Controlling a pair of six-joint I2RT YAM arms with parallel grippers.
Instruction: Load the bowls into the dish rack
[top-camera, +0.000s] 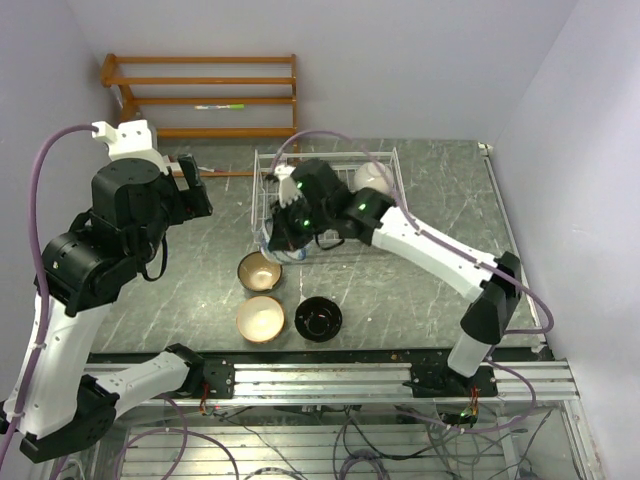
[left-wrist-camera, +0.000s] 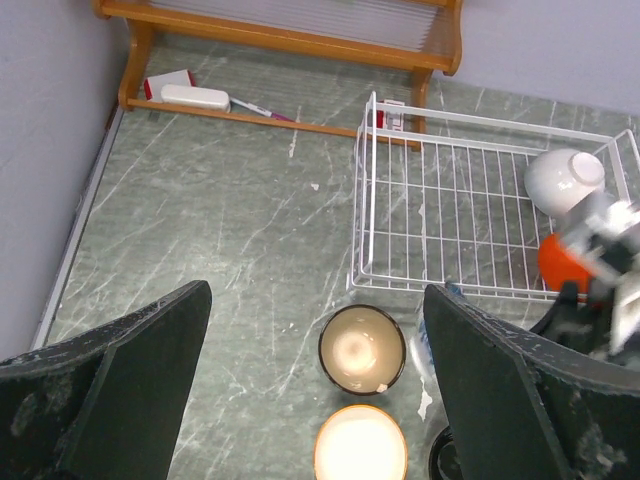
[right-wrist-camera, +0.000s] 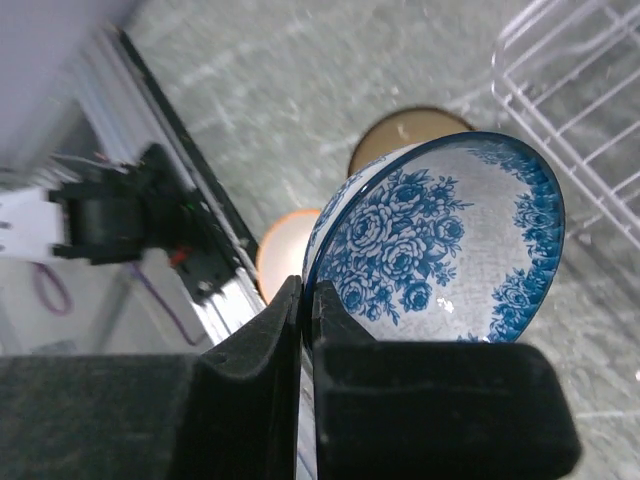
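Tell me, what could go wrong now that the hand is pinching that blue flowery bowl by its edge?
1. The right hand grips the blue bowl only by a thin slice of rim, so it might slip or swing.
2. The brown bowl sits close by on the table; a drop could hit it.
3. The wire wall of the rack stands near, and the bowl could clip it going in.

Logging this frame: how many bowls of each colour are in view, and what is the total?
white bowl: 1
orange-red bowl: 1
blue-and-white bowl: 1
brown bowl: 1
cream-beige bowl: 1
black bowl: 1
Total: 6
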